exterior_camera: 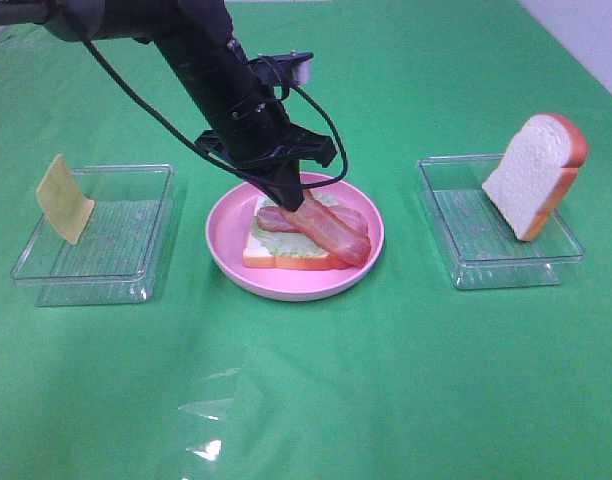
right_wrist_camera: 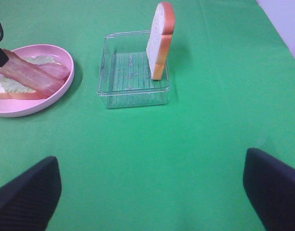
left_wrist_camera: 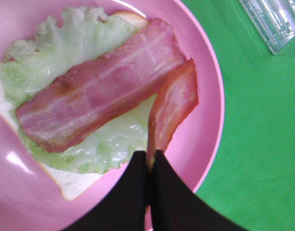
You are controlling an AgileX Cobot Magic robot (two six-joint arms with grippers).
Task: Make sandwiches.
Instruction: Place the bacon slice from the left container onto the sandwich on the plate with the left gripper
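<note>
Cheese (exterior_camera: 64, 198) leans in the left tray (exterior_camera: 126, 250). At centre, the left gripper (exterior_camera: 291, 198) is clenched on one end of a bacon strip (exterior_camera: 336, 238) above the half-built sandwich (exterior_camera: 286, 256) on the plate (exterior_camera: 221, 235). Released this tilted, the strip could slide onto the rim. The top slice (exterior_camera: 536, 172) leans in the right tray (exterior_camera: 466, 240). The right gripper (right_wrist_camera: 151, 192) gapes empty.

Centre plate (exterior_camera: 224, 240): bread slice (left_wrist_camera: 76, 185), lettuce (left_wrist_camera: 106, 144), bacon strips (left_wrist_camera: 104, 91), stacked upward. Left tray (exterior_camera: 121, 255): cheese slice (exterior_camera: 64, 198), leaning. Right tray (exterior_camera: 481, 250): second bread slice (exterior_camera: 532, 175), leaning.
</note>
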